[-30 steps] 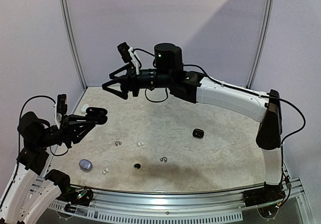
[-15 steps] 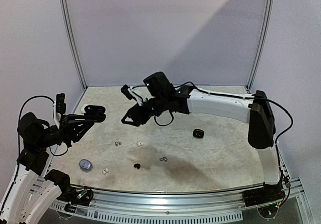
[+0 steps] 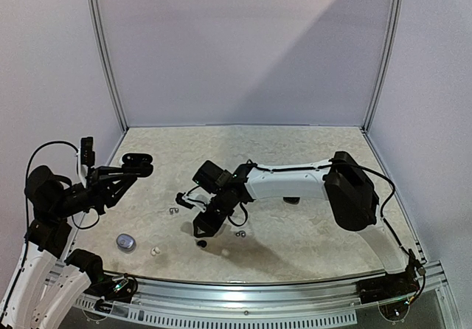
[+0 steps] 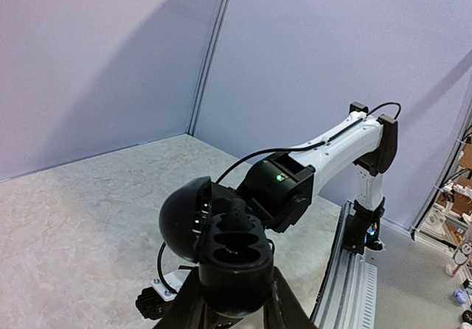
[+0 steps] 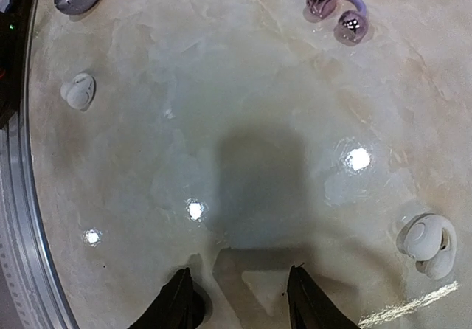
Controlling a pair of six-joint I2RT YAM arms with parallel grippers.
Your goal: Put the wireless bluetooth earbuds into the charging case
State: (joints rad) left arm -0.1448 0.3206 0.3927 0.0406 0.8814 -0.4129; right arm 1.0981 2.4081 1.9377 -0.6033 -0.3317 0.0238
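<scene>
Looking down from above: clamps the open black charging case (image 3: 139, 159) in the left gripper (image 3: 133, 171), up off the table (image 3: 317, 159) at far left. Hangs the right gripper (image 3: 201, 229) low mid-table, a black earbud (image 3: 201, 244) just beside it. Left wrist: pinches the case tight, lid tipped back. Right wrist: spreads the fingers (image 5: 177, 303) partway, gripping nothing; white earbud (image 5: 77, 91) at left, second white earbud (image 5: 428, 244) at right, silvery hooked earbud (image 5: 337, 10) farther off.

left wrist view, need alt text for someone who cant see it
The left gripper holds a black charging case, lid flipped open, wells facing the camera. Behind it the white right arm stretches over the marbled table.
</scene>
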